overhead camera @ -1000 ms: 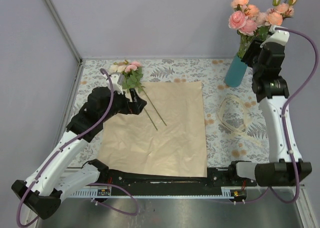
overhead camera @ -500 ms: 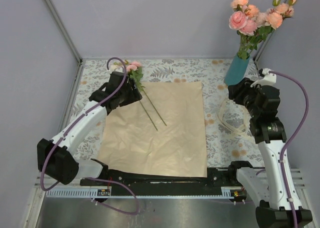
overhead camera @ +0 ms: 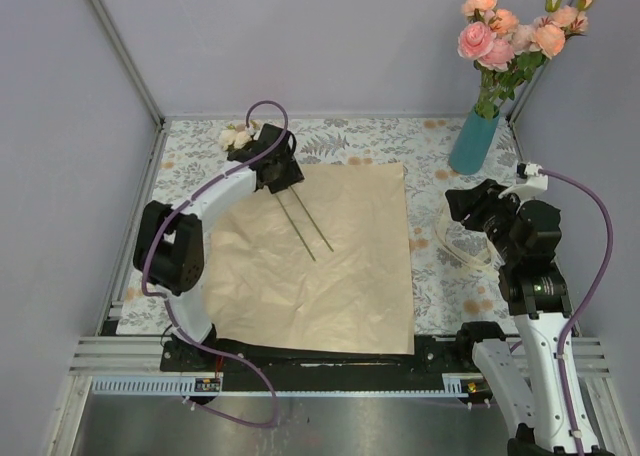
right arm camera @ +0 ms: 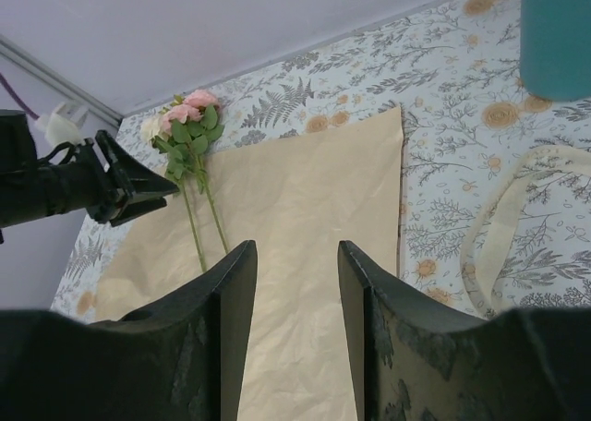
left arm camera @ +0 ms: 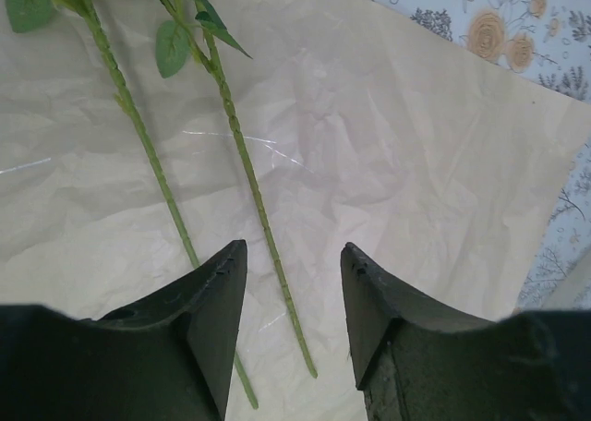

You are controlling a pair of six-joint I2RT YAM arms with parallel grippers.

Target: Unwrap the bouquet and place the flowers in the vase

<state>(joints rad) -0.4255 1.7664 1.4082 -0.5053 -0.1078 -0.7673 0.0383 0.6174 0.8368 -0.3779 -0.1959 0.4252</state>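
Evidently the unwrapping is done: the kraft paper [overhead camera: 330, 266] lies flat and open, and most of the flowers [overhead camera: 505, 36] stand in the vase [overhead camera: 470, 144]. The step in hand looks like fetching the last two roses [right arm camera: 189, 126].

The left pincer [left arm camera: 293, 255] hangs just above their stems [left arm camera: 245, 167], its fingers about half apart and holding nothing. One stem runs under the gap between them with room on either side. The second lies just beside it and passes under one finger. Leaves and heads lie ahead of the fingertips, past the far edge of the paper, and the cut ends trail back beneath the wrist. The vase is well away from this pincer, across the whole sheet toward the other arm.

The right pincer [right arm camera: 296, 250] is likewise partly open and empty. A cream ribbon loop [right arm camera: 476, 232] lies just to its side, and the vase stands near, ahead of it.

The next move, I judge, calls for the left pincer to sink until its pads flank a stem and then close. The stems are thin and lie flat, so the tips must come right down to the paper, and they may catch only one. After that comes a long carry, or a hand-over to the nearer arm, and a stem-first entry into a narrow, already crowded mouth.
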